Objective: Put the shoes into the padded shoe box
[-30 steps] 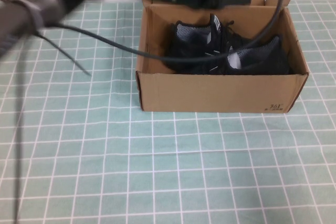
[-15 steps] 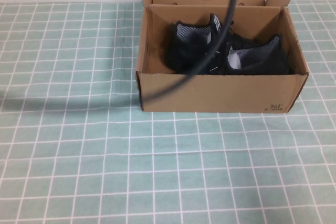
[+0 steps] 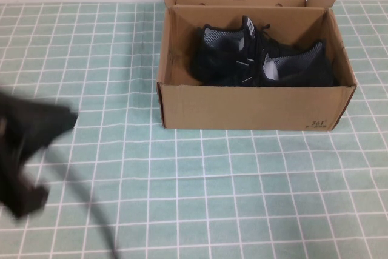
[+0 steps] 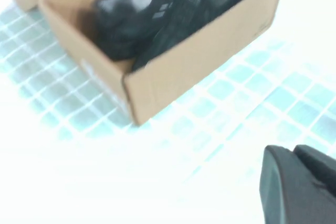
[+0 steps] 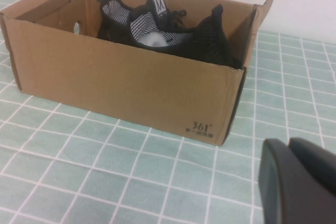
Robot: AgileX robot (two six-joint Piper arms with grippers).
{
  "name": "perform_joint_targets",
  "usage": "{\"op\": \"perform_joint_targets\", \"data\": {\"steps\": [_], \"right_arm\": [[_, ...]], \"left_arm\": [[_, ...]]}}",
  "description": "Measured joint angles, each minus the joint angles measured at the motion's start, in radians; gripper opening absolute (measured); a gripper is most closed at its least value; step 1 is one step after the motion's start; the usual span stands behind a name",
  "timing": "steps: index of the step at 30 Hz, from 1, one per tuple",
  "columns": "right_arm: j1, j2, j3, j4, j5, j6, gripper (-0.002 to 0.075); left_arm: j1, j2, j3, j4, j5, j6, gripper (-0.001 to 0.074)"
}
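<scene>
A motion-blurred black left gripper [image 3: 27, 153] is smearing across the high view's lower left, cut by the frame edge, while the brown cardboard box [image 3: 254, 108] wall is hiding the black knit sneakers' [image 3: 260, 59] lower halves.

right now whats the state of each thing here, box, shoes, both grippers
cardboard shoe box: open, flaps up, upright on the table.
shoes: both inside the box, side by side, white paper stuffing visible.
left gripper: blurred, over the table at the robot's left, apart from the box, holding nothing.
right gripper: off the box's printed front corner, apart from it, holding nothing.
</scene>
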Motion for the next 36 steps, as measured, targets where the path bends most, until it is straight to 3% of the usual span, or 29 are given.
{"op": "perform_joint_targets", "data": {"steps": [6, 10, 36], "right_arm": [[0.0, 0.0, 0.0, 0.0, 0.0, 0.0, -0.0007], [0.0, 0.0, 0.0, 0.0, 0.0, 0.0, -0.0007], [0.0, 0.0, 0.0, 0.0, 0.0, 0.0, -0.0007]], "left_arm": [[0.0, -0.233, 0.294, 0.055, -0.13, -0.036, -0.0001], [0.0, -0.343, 0.388, 0.095, -0.159, -0.04, -0.0001], [0.0, -0.403, 0.426, 0.137, -0.194, -0.023, -0.0001]]}}
